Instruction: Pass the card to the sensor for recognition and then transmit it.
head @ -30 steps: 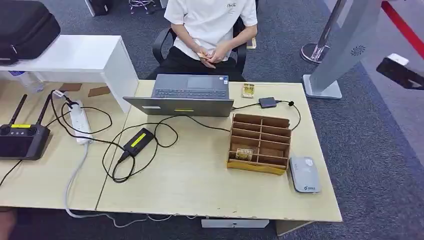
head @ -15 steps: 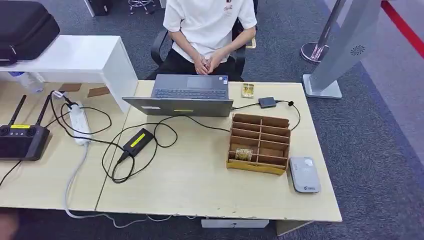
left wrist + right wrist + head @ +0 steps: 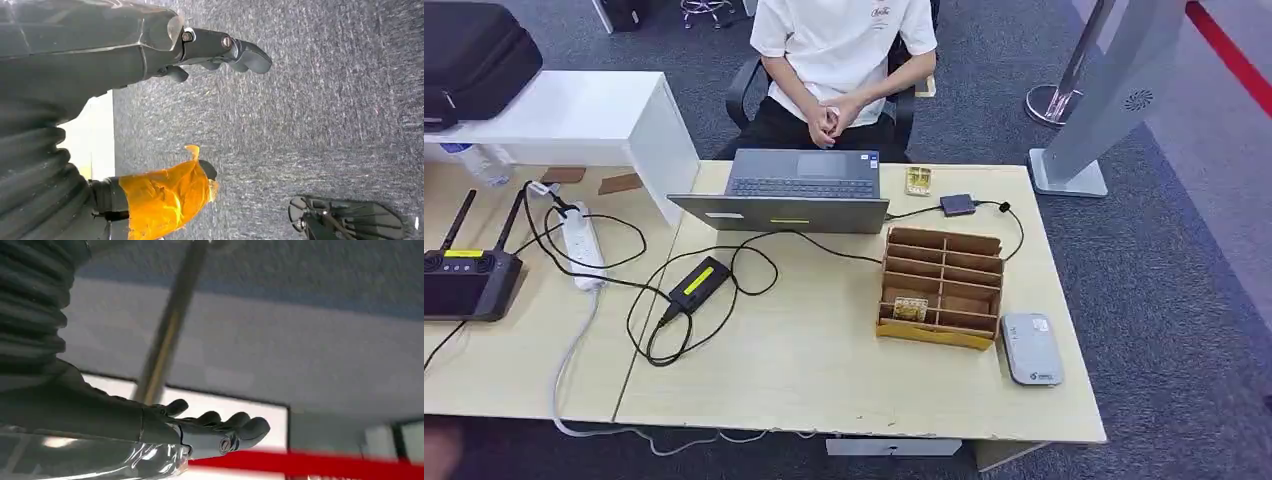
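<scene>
Grey and dark, the left hand point(image 3: 200, 50) hangs over speckled grey carpet point(image 3: 325, 100) in the left wrist view, its fingers point(image 3: 250, 54) stretched out and loosely apart, its thumb wrapped in orange tape point(image 3: 165, 197), nothing held. In the right wrist view the right hand point(image 3: 210, 432) is likewise extended with its fingers point(image 3: 250, 429) slightly apart and empty, set against a blurred metal pole point(image 3: 167, 330) and a red strip point(image 3: 325, 465).

From the head view, a light wooden table point(image 3: 824, 370) stands ahead. On its right part sits a brown cardboard organiser point(image 3: 942, 287) with slotted compartments; a small yellowish card point(image 3: 911, 309) lies in the near-left compartment. Just to the right of the organiser, flat on the table, is the grey sensor point(image 3: 1031, 348). A second small card point(image 3: 918, 180) lies near the far edge, beside a small dark adapter point(image 3: 958, 204) on a black cable. A grey laptop point(image 3: 799, 188) stands open at the far edge, facing a seated person point(image 3: 844, 50) in a white shirt whose hands are clasped in the lap. A black power brick point(image 3: 698, 283) with a yellow label and coiled cables lies left of centre. Further left are a white power strip point(image 3: 584, 245), a black controller point(image 3: 469, 283) with two antennas, a white raised shelf point(image 3: 574, 110) and a black bag point(image 3: 474, 55) on it.
</scene>
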Controlling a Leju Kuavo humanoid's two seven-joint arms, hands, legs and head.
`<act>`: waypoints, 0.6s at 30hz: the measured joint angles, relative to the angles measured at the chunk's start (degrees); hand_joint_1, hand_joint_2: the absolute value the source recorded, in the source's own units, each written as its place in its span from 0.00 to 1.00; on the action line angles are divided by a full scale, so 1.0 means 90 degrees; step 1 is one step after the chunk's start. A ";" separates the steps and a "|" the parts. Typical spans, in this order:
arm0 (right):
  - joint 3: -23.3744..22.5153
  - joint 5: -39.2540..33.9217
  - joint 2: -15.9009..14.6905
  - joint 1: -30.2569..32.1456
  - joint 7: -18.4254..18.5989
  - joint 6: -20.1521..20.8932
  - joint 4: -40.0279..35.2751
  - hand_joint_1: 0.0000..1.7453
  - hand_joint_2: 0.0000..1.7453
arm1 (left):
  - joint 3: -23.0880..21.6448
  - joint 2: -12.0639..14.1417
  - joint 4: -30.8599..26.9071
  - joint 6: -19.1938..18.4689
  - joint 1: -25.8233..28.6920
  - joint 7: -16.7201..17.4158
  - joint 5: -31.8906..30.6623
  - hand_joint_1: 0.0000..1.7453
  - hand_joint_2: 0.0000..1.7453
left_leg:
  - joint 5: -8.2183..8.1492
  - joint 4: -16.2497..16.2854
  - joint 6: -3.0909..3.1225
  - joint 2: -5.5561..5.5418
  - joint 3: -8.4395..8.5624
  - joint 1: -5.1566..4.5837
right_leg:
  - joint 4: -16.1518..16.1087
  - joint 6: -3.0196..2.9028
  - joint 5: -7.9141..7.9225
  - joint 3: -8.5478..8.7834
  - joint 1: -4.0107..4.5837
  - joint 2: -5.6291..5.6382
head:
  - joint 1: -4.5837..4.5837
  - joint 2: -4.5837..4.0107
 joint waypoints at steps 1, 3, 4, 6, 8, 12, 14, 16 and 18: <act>-0.0083 0.0010 0.0172 0.0057 0.0012 -0.0012 0.0109 0.00 1.00 | 0.0019 -0.0002 0.0000 0.0002 -0.0004 0.0022 0.0005 0.00 1.00 | 0.0000 -0.0001 0.0000 0.0005 0.0001 0.0001 | 0.0000 -0.0001 0.0000 0.0000 0.0000 0.0002 | -0.0007 0.0000; -0.0212 0.0046 0.0495 0.0144 0.0024 -0.0049 0.0297 0.00 1.00 | 0.0061 -0.0002 0.0000 0.0007 -0.0005 0.0022 0.0010 0.00 1.00 | -0.0001 -0.0003 -0.0002 0.0009 0.0002 -0.0002 | 0.0002 -0.0005 -0.0002 -0.0001 -0.0002 0.0006 | 0.0000 0.0000; -0.0258 0.0051 0.0587 0.0175 0.0024 -0.0049 0.0355 0.00 1.00 | 0.0080 -0.0002 0.0000 0.0010 -0.0005 0.0022 0.0010 0.00 1.00 | -0.0002 -0.0004 -0.0004 0.0011 0.0003 -0.0002 | 0.0002 -0.0005 -0.0002 -0.0002 -0.0004 0.0008 | -0.0012 0.0000; -0.0316 0.0061 0.0735 0.0201 0.0027 -0.0049 0.0448 0.00 1.00 | 0.0095 0.0000 0.0000 0.0012 -0.0006 0.0022 0.0010 0.00 1.00 | -0.0002 -0.0004 -0.0004 0.0024 0.0008 -0.0003 | 0.0003 -0.0005 -0.0001 -0.0002 -0.0004 0.0019 | -0.0005 0.0000; -0.0377 0.0134 0.0829 0.0204 0.0100 0.0022 0.0533 0.00 1.00 | 0.0102 0.0000 0.0000 0.0039 -0.0009 0.0022 0.0007 0.00 1.00 | -0.0004 -0.0004 -0.0007 0.0032 0.0010 -0.0002 | 0.0003 -0.0005 -0.0001 -0.0001 -0.0004 0.0024 | -0.0007 0.0000; -0.0443 0.0377 0.1174 0.0216 0.0355 0.0253 0.0732 0.00 1.00 | 0.0107 -0.0002 0.0000 0.0058 -0.0010 0.0039 -0.0022 0.00 1.00 | -0.0004 -0.0004 -0.0007 0.0039 0.0012 0.0002 | 0.0002 -0.0007 -0.0001 0.0002 0.0001 0.0030 | 0.0000 0.0000; -0.0452 0.0601 0.1473 0.0241 0.0447 0.0240 0.0866 0.00 1.00 | 0.0107 -0.0005 0.0000 0.0036 -0.0012 0.0107 -0.0044 0.00 1.00 | -0.0005 -0.0004 -0.0008 0.0040 0.0015 -0.0001 | 0.0002 -0.0007 0.0000 0.0002 -0.0002 0.0032 | -0.0007 0.0000; -0.0469 0.0758 0.1772 0.0260 0.0501 0.0206 0.0987 0.00 1.00 | 0.0107 -0.0015 0.0000 0.0007 -0.0016 0.0143 -0.0044 0.00 1.00 | -0.0005 -0.0005 -0.0008 0.0042 0.0015 0.0000 | 0.0003 -0.0008 0.0000 0.0001 -0.0001 0.0034 | -0.0005 0.0000; -0.0472 0.0799 0.1994 0.0270 0.0513 0.0189 0.1059 0.00 1.00 | 0.0107 -0.0019 0.0000 0.0000 -0.0016 0.0151 -0.0044 0.00 1.00 | -0.0004 -0.0006 -0.0008 0.0043 0.0016 -0.0001 | 0.0003 -0.0009 -0.0001 0.0001 -0.0001 0.0034 | 0.0000 0.0000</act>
